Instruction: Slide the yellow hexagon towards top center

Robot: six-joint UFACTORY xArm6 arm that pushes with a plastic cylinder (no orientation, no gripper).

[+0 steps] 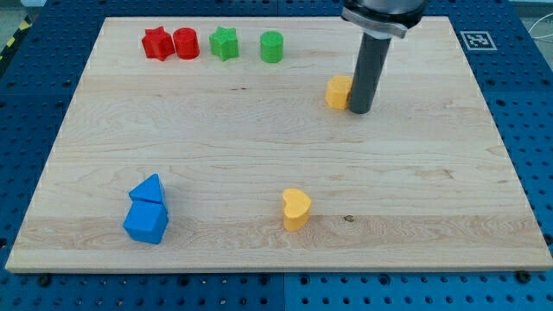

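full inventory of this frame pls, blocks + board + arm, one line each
red star block: 1, red, top left, touching the red cylinder
red cylinder block: 1, red, top left, just right of the star
green star block: 1, green, top row, left of centre
green cylinder block: 1, green, top row, near centre
yellow hexagon block: 1, yellow, upper right of centre, against the rod's left side
yellow heart block: 1, yellow, bottom centre
blue triangle block: 1, blue, bottom left, touching the other blue block
blue block: 1, blue, bottom left, shape unclear
wooden board: 1, light wood, fills the view
marker tag: 1, black and white, board's top right corner
my tip: 1, dark rod, immediately right of the yellow hexagon
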